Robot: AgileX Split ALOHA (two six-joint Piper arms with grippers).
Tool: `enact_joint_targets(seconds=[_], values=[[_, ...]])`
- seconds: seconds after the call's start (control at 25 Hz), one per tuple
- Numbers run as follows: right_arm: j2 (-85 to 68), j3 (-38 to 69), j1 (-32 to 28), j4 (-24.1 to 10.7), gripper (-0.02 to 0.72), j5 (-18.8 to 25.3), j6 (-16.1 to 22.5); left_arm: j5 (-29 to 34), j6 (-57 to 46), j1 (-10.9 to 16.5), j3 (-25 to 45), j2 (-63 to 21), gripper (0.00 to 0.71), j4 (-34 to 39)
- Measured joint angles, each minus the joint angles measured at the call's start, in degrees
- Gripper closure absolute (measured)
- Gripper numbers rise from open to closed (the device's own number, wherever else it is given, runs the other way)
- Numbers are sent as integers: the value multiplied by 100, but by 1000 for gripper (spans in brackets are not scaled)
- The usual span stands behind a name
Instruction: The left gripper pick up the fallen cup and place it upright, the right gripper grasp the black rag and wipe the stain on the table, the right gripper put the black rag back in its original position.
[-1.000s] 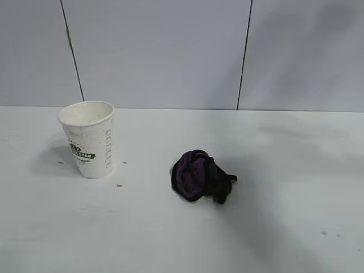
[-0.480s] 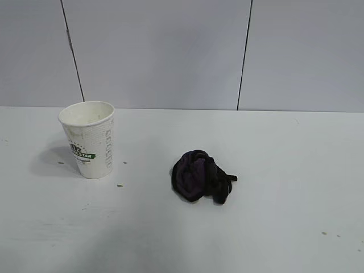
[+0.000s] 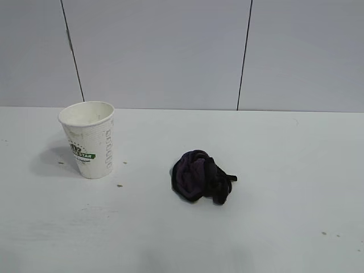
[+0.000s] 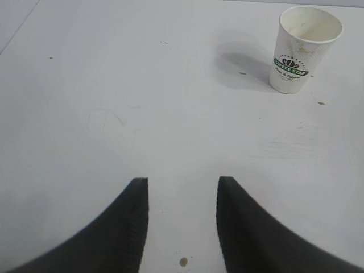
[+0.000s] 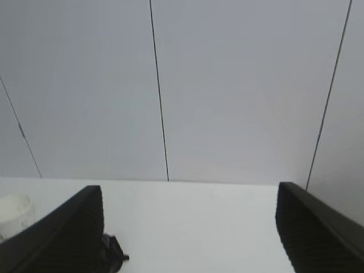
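Nothing on the table (image 3: 284,148) has shifted since the earlier frames; only a faint shadow at the right side has cleared. Cup (image 3: 87,138) stands upright at the left, and the rag (image 3: 202,176) lies bunched near the middle, well apart from it. No amber stain shows between them in the exterior view, only tiny brown specks, so righting, wiping and returning the rag look done. Left claw (image 4: 182,219) hangs over bare table, jaws partly apart and holding nothing, the cup far off. Right claw (image 5: 187,227) points almost level toward the wall, jaws wide apart and empty.
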Motion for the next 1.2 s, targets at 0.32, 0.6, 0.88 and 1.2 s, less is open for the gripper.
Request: enact_joint_targets(seconds=[0.32,0.6,0.88,1.2], values=[[-491,1944,659,-576,135,-193,501,0,0,0,0,0,421,0],[-491,2643,944,-772,135,-433,623,0,0,0,0,0,421,0],[-502,2802,1014,-1071,135,-108,943,0,0,0,0,0,421,0],[-502,2802,1013,-1279,135,-108,1268,0,0,0,0,0,421,0]])
